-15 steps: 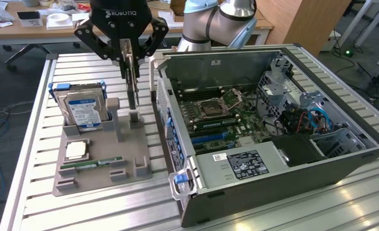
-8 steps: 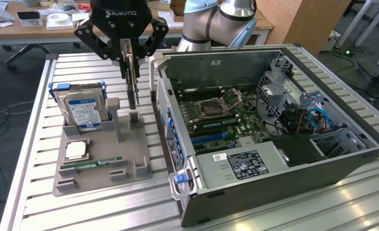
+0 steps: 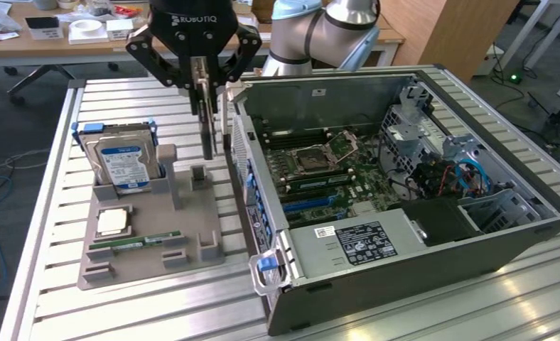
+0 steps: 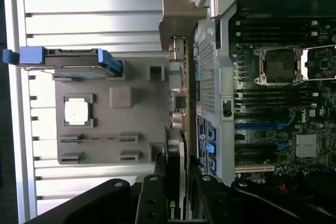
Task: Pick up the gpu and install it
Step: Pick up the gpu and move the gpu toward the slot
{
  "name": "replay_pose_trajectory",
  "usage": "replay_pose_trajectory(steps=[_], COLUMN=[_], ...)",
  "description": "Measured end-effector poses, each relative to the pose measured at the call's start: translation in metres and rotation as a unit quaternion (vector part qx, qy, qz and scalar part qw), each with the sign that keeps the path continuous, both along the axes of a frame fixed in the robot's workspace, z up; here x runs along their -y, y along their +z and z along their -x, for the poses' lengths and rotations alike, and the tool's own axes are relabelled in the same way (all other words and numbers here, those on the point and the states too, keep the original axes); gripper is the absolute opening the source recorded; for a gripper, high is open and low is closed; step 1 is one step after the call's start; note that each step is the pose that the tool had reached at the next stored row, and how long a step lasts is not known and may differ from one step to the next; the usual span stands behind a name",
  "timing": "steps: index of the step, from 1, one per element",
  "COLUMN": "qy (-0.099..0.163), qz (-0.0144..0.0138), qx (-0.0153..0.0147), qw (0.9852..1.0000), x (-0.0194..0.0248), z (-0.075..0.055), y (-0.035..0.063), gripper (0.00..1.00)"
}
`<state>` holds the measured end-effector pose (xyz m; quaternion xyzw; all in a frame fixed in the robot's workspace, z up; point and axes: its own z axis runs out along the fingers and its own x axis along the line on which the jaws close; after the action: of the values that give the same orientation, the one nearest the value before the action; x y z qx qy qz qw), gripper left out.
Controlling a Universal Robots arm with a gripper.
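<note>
Gpu (image 3: 208, 141), one, upright in grasp of tool (image 3: 209, 99), beside one open computer case (image 3: 507, 245).

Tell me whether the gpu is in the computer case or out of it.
Out. The gpu hangs on edge, clamped by the gripper, over the grey tray, outside the case.

You had a slatted silver aluminium table (image 3: 119, 312) carrying two things: a flat grey plastic parts holder (image 3: 200, 213) toward its edge at the exterior view's left, and an open black metal computer case (image 3: 404, 277) lying just beside it.
</note>
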<state>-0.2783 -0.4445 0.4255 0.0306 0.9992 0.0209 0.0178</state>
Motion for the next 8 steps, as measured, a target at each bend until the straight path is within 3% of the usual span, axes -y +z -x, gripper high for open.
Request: replay_pose_trajectory(steps=[8], qy=[0.0], qz=[-0.0039], qx=[0.0], qw=[1.0], x=[0.0], z=[-0.029], y=[0.0], gripper=[0.27])
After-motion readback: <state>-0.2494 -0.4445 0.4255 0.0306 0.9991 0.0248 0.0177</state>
